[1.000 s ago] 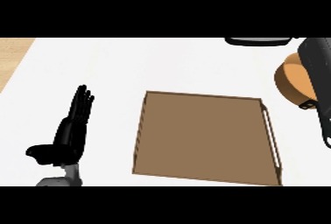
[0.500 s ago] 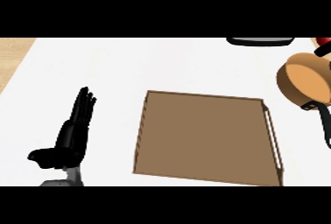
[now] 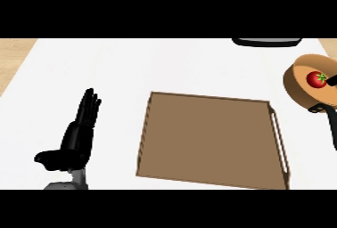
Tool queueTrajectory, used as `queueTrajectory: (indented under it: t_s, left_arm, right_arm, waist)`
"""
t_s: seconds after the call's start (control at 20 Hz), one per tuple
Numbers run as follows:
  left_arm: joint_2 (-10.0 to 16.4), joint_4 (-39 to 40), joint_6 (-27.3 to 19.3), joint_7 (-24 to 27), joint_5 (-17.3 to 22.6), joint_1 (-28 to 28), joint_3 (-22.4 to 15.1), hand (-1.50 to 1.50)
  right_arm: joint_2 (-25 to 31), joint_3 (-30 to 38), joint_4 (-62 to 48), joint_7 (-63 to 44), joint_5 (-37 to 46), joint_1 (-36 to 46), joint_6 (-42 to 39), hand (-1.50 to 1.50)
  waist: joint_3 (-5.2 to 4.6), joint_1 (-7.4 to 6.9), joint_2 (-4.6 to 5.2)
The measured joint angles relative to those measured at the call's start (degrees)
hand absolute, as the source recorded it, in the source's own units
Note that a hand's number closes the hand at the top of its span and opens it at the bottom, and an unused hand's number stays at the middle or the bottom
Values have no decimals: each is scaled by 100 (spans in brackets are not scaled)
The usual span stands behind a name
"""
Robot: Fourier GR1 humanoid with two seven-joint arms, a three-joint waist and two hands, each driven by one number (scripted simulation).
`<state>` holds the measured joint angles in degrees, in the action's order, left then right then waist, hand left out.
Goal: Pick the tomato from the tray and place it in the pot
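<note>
The red tomato (image 3: 317, 79) with its green stem lies inside the orange-brown pot (image 3: 297, 84) at the right edge of the counter. The pot's black handle (image 3: 318, 108) points toward me. A small black piece of my right hand (image 3: 332, 81) shows at the picture's right edge, just beside the tomato; the rest of it is out of view. The brown tray (image 3: 211, 140) lies in the middle of the counter with nothing on it. My left hand (image 3: 77, 133) rests open at the left, fingers straight and pointing away, well apart from the tray.
A dark, grey-topped object (image 3: 266, 42) sits at the counter's far edge, up and left of the pot. The white counter (image 3: 132, 67) ends in a wooden strip (image 3: 13, 58) at the far left.
My right arm, which covered the pot a second ago, has pulled away to the right. The pot's inside is now uncovered with the tomato in it. The left hand has stayed still.
</note>
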<state>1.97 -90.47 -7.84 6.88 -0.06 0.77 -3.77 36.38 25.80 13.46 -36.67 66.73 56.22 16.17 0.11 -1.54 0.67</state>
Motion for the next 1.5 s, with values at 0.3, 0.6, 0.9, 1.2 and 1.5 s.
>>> queueTrajectory:
  t_s: [0.3,0.6,0.9,1.2,1.5]
  left_arm:
    - [35,29,-8,-7,13,24,79,0]
    - [73,20,48,24,67,-30,126,0]
    - [0,24,-47,-41,-27,9,66,0]
    - [79,-96,-1,-98,18,-3,160,0]
    - [0,5,-32,-30,-22,-26,147,0]
  right_arm:
    - [-89,639,319,1163,-793,-301,660,-150]
    - [-325,1451,1031,2239,-1797,-304,1765,-150]
    - [-282,2132,1396,3183,-2836,-688,1987,-150]
    - [-123,2511,1738,4042,-3700,-1331,1787,-150]
    - [-29,2545,2186,4472,-4364,-1968,1469,-150]
  waist:
    - [7,36,-11]
    - [12,53,-26]
    - [3,94,-38]
    - [-4,125,-55]
    - [-7,149,-65]
